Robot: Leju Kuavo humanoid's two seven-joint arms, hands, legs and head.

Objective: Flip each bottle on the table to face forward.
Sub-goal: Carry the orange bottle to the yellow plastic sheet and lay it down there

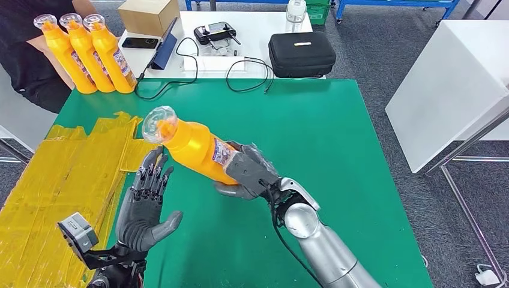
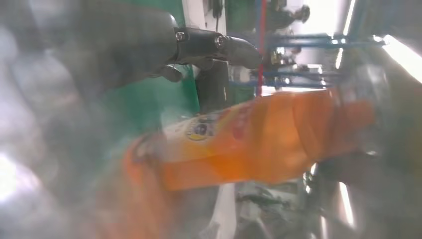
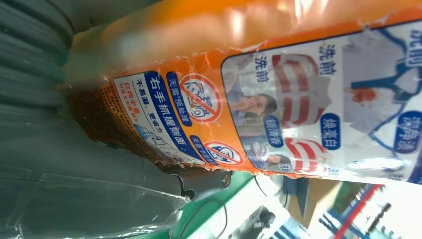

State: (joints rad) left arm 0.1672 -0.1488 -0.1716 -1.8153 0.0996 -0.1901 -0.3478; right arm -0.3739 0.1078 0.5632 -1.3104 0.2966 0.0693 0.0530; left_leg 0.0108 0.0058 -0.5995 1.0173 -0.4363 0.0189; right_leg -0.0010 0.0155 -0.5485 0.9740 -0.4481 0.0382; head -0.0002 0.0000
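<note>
While the right hand (image 1: 249, 174) grips the orange bottle (image 1: 195, 147) by its lower body, you have the item raised off the green table (image 1: 312, 132), tilted, with its clear cap (image 1: 158, 124) pointing toward the table's far left corner. The right fingers are wrapped around the base end; in the right wrist view they press against the printed label (image 3: 278, 99), so the grasp looks secure. The left hand (image 1: 146, 207) holds nothing: its fingers are spread with the palm turned toward the bottle, just beside and below the neck, not touching as far as the head view shows. The left wrist view is blurred and settles nothing more.

Three further orange bottles (image 1: 87, 54) stand upright in a row at the table's far left corner, held against a person's arm (image 1: 36, 45); you can see from here that their labels face toward you. Yellow tape strips (image 1: 66, 174) cover the table's left edge.

Judgement: the flip of the held bottle is in hand, not finished. It has yet to be turned and set down, so the greater part of the task appears outstanding.
</note>
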